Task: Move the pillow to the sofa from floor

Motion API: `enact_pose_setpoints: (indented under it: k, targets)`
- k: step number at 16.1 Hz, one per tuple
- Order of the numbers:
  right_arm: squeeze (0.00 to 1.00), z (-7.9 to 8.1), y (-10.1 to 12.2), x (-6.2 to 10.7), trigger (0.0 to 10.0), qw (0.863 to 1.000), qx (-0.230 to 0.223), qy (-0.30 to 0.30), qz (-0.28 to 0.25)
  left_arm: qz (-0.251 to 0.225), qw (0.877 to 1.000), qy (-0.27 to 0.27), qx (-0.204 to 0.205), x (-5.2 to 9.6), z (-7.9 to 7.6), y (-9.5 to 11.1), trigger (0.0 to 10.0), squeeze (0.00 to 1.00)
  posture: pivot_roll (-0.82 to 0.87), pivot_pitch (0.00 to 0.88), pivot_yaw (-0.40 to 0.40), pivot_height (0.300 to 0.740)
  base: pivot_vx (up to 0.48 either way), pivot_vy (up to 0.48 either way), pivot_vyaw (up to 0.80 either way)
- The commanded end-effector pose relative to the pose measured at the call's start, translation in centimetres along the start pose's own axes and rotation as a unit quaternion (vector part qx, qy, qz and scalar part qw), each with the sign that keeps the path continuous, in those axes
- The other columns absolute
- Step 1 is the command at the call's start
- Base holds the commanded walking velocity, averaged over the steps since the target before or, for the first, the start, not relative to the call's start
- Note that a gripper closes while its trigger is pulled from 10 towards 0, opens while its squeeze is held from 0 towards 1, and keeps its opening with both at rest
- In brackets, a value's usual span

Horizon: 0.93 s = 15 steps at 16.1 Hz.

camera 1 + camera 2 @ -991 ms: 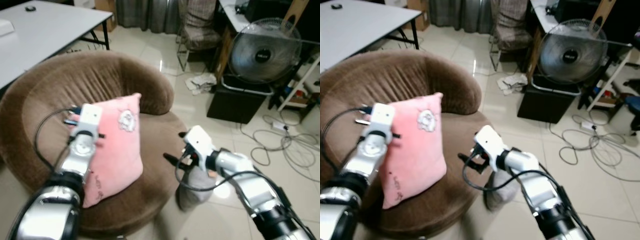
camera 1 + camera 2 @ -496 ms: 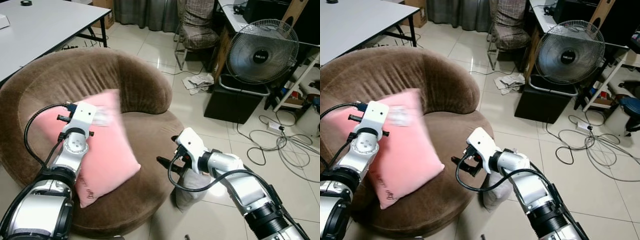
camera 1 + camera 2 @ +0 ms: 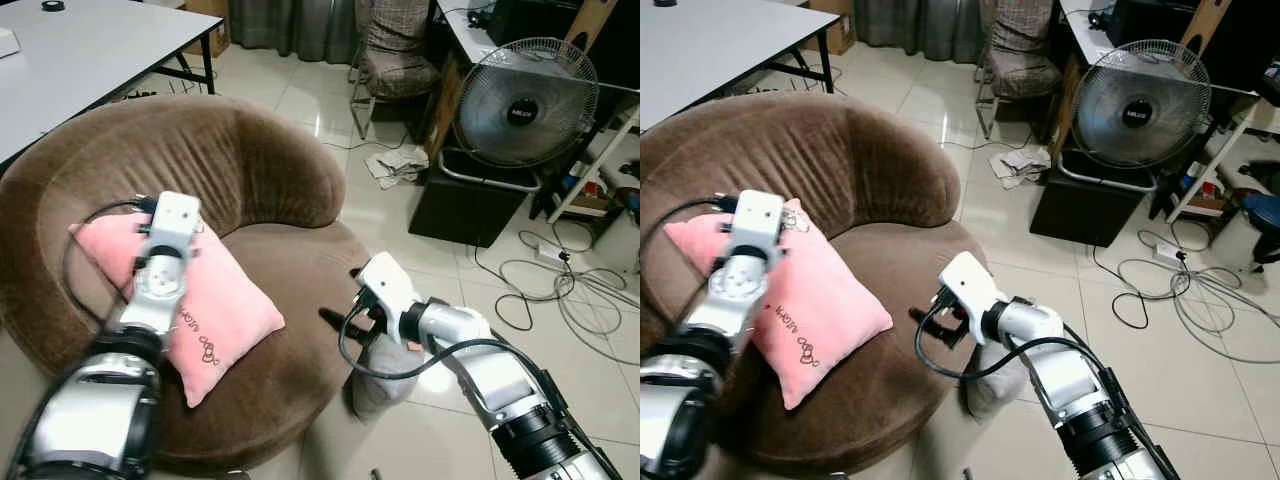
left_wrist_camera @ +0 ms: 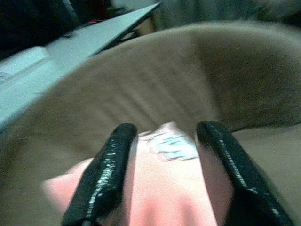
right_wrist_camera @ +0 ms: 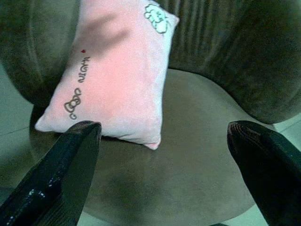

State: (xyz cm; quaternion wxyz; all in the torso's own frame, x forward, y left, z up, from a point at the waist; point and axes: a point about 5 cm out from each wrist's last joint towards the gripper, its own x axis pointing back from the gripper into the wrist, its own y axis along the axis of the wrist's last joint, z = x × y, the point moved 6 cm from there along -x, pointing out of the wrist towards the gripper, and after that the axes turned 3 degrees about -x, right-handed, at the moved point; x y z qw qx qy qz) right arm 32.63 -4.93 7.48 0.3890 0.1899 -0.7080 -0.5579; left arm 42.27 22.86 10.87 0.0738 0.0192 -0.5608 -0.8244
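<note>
The pink pillow (image 3: 225,310) with a small cartoon print lies tilted on the seat of the round brown sofa (image 3: 270,170), its upper corner leaning on the left of the backrest. My left gripper (image 4: 167,129) hovers over that upper corner with its fingers apart, the pillow (image 4: 164,188) showing between them. At the sofa's front right edge, clear of the pillow (image 5: 117,80), my right gripper (image 3: 332,318) is open wide with nothing in it.
A grey bag (image 3: 380,365) stands on the tiled floor against the sofa's front right. A standing fan (image 3: 525,100), a black box and loose cables (image 3: 560,280) lie to the right. A white table (image 3: 80,50) is at the back left, a chair (image 3: 395,50) behind.
The pillow, already resting on the sofa under my left gripper a second ago, has turned, its top swinging to the left. My right gripper has hardly moved.
</note>
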Motion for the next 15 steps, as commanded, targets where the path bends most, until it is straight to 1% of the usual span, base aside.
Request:
enact_pose_setpoints:
  k: [1, 2, 3, 4, 5, 6, 7, 8, 10, 11, 13, 15]
  targets:
    - [0.00, -1.4, 0.4, 0.7, 10.0, 0.999, 0.004, -0.039, -0.008, -0.038, 0.998, -0.028, 0.046, 0.0, -1.0, 1.7, 10.0, 0.00, 0.02, 0.000, -0.069, 0.740, 0.000, 0.000, 0.00]
    - [0.00, -3.0, 0.5, 1.1, 10.0, 0.994, -0.015, -0.107, -0.018, -0.067, 0.992, -0.064, 0.085, 1.2, -2.7, 2.5, 10.0, 0.00, 0.02, 0.000, -0.044, 0.740, 0.000, 0.000, 0.00]
    - [0.00, -3.4, 0.4, 1.2, 10.0, 0.992, -0.020, -0.121, -0.018, -0.073, 0.990, -0.072, 0.092, 1.6, -3.1, 2.6, 10.0, 0.00, 0.02, 0.000, -0.044, 0.740, 0.000, 0.000, 0.00]
    - [0.00, -4.1, 0.3, 1.7, 10.0, 0.988, -0.040, -0.144, -0.025, -0.070, 0.988, -0.095, 0.097, 2.7, -4.2, 2.3, 10.0, 0.00, 0.03, 0.000, -0.041, 0.740, 0.000, 0.000, 0.00]
    - [0.00, -5.1, -0.1, 2.3, 10.0, 0.982, -0.061, -0.176, -0.032, -0.073, 0.986, -0.114, 0.095, 4.3, -5.2, 1.8, 10.0, 0.00, 0.04, 0.000, -0.034, 0.740, 0.000, 0.000, 0.00]
    - [0.00, -6.0, -0.6, 3.0, 10.0, 0.976, -0.068, -0.206, -0.032, -0.081, 0.985, -0.121, 0.096, 5.5, -5.7, 1.6, 10.0, 0.00, 0.05, 0.000, -0.029, 0.740, 0.000, 0.000, 0.00]
    - [0.00, -6.5, -0.9, 3.6, 10.0, 0.971, -0.074, -0.225, -0.033, -0.080, 0.984, -0.121, 0.107, 6.4, -5.8, 1.6, 10.0, 0.00, 0.05, 0.000, -0.025, 0.740, 0.000, 0.000, 0.00]
    - [0.00, -6.5, -1.1, 4.1, 10.0, 0.970, -0.072, -0.232, -0.033, -0.084, 0.983, -0.124, 0.107, 7.0, -6.1, 1.8, 10.0, 0.00, 0.07, 0.000, -0.025, 0.740, 0.000, 0.000, 0.00]
    - [0.00, -6.4, -1.3, 4.2, 10.0, 0.969, -0.071, -0.236, -0.030, -0.085, 0.983, -0.137, 0.083, 7.7, -6.5, 2.1, 10.0, 0.00, 0.07, 0.000, -0.024, 0.740, 0.000, 0.000, 0.00]
    - [0.00, -6.3, -1.4, 4.0, 10.0, 0.968, -0.072, -0.238, -0.030, -0.083, 0.985, -0.138, 0.070, 7.9, -6.3, 2.1, 10.0, 0.00, 0.07, 0.000, -0.023, 0.740, 0.000, -0.345, 0.00]
    - [0.00, -6.2, -1.2, 3.7, 10.0, 0.967, -0.076, -0.243, -0.033, -0.078, 0.986, -0.135, 0.061, 7.9, -6.0, 2.0, 10.0, 0.00, 0.08, 0.000, -0.022, 0.740, 0.000, -0.420, 0.00]
    - [0.00, -6.6, -0.7, 3.2, 10.0, 0.965, -0.070, -0.251, -0.039, -0.073, 0.987, -0.133, 0.051, 7.9, -5.9, 2.1, 10.0, 0.00, 0.08, 0.000, -0.020, 0.740, 0.000, -0.476, 0.00]
